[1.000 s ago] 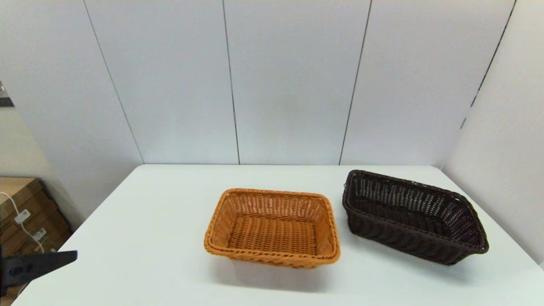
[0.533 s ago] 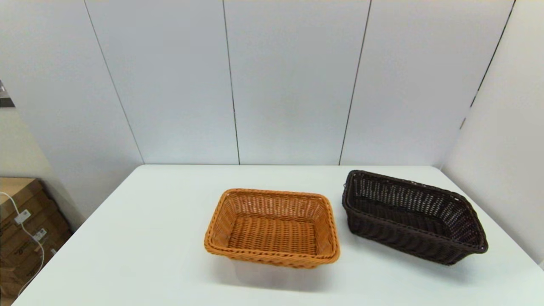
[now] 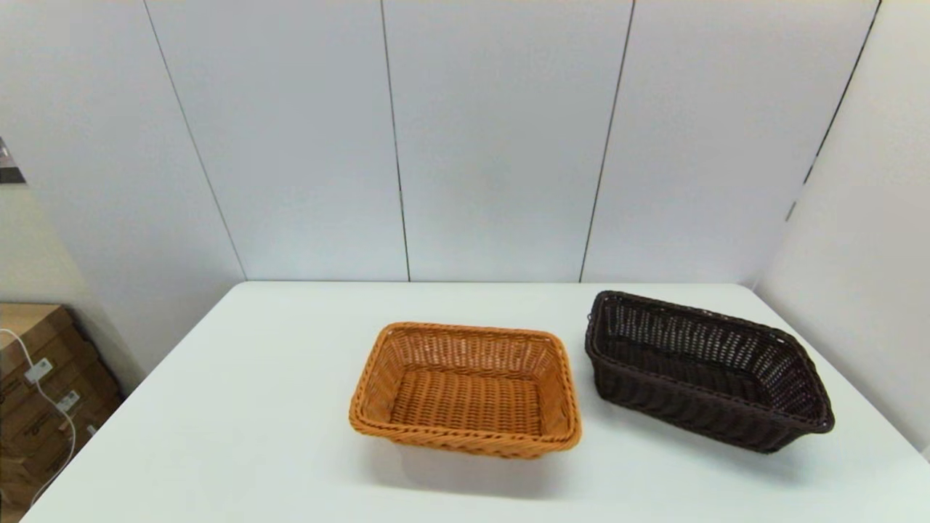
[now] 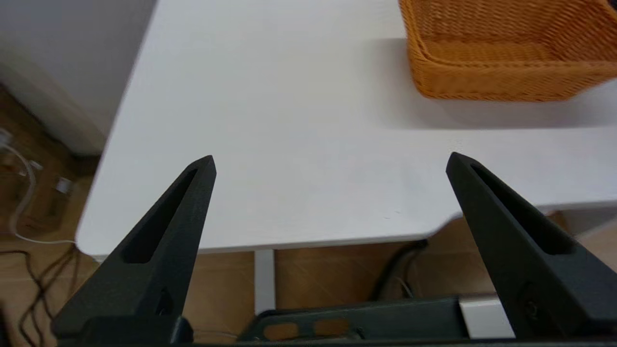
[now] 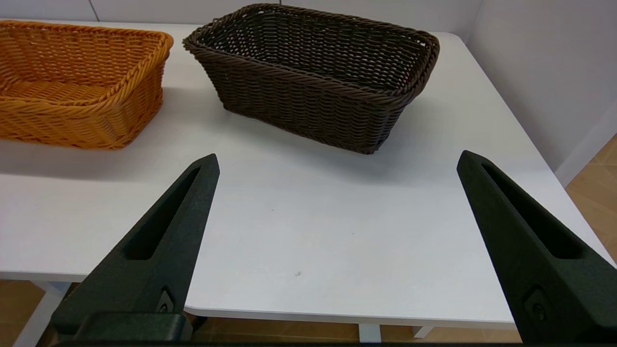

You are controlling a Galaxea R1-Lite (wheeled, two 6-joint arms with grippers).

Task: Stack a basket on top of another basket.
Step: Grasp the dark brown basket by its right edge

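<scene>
Both of your grippers sit back off the near edge of the white rectangular table (image 3: pixel 240 407), outside the head camera's frame, and each is spread wide with nothing between its fingers. Your left gripper (image 4: pixel 330 161) hangs just off the table's near left corner, its two long black fingers (image 4: pixel 164 236) framing bare tabletop, with the near left corner of the orange-tan rectangular woven wicker basket with the braided rim (image 4: pixel 501 58) farther in and off to its right. Your right gripper (image 5: pixel 337 161) hangs beyond the near edge on the right side, its black fingers (image 5: pixel 159 241) likewise splayed apart over the table's edge, aimed toward the dark brown rectangular woven wicker basket with open-weave sloping sides and a rolled rim (image 5: pixel 313 77). Farther in, you find the orange-tan basket (image 3: pixel 465 388) sitting flat and upright near the middle of the table, empty. Just beside it on the right, with a narrow strip of white table between them and no contact, the dark brown basket (image 3: pixel 705 370) rests on the tabletop, also upright and empty, turned at an angle so its long side runs away toward the right edge. Behind the table, pale grey wall panels (image 3: pixel 494 138) rise, and brown cardboard boxes (image 3: pixel 36 378) stand on the floor past the left edge.
</scene>
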